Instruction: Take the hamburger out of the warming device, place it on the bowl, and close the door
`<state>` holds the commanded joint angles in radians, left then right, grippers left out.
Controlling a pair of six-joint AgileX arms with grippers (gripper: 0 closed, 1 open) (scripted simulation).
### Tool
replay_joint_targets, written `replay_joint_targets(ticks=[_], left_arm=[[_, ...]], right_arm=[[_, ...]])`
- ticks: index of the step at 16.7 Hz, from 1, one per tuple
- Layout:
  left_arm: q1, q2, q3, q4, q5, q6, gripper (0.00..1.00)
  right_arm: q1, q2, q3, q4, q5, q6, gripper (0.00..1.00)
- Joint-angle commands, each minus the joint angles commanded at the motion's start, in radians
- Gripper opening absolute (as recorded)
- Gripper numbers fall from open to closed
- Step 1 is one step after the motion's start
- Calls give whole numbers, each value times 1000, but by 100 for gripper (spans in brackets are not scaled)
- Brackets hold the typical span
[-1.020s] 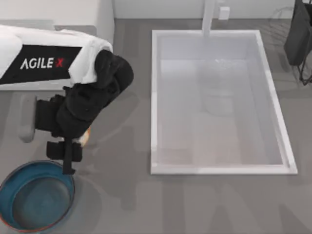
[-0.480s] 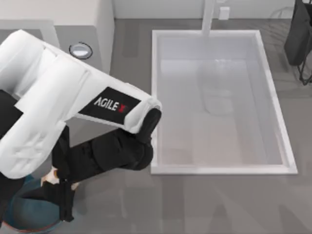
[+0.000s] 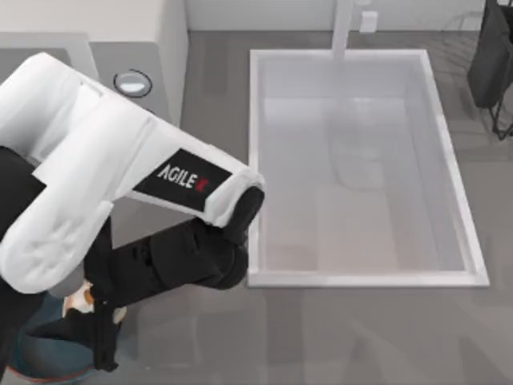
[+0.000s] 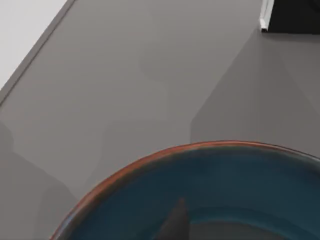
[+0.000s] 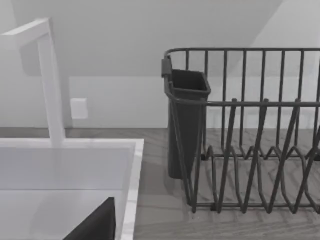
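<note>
Cream hamburger [image 3: 78,300] in left hand [image 3: 98,321] over one bowl [image 3: 48,370].

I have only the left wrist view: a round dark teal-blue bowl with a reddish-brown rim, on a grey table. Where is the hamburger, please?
Observer: In the top view, the small cream-white hamburger peeks out beside the black left gripper, above the bowl's edge at the table's front left.
Operator: And what is around my right arm?
Observer: Its wrist view faces a dark wire dish rack standing next to the large white rectangular sink.
</note>
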<state>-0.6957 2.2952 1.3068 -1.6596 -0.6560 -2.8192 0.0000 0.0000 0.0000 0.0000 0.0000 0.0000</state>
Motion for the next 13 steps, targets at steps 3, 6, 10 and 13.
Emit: replay_joint_targets(ticks=[3,6,10,13], left_arm=[[25,0,-53,57,-22,16,0],[53,2,-115,125,-47,34,0],[67,8,-145,161,-58,43,0],[67,8,-145,161,-58,43,8]], right_arm=[[0,0,0,0,0,0,100],[0,0,0,0,0,0,100],[0,0,0,0,0,0,100],[0,0,0,0,0,0,100]])
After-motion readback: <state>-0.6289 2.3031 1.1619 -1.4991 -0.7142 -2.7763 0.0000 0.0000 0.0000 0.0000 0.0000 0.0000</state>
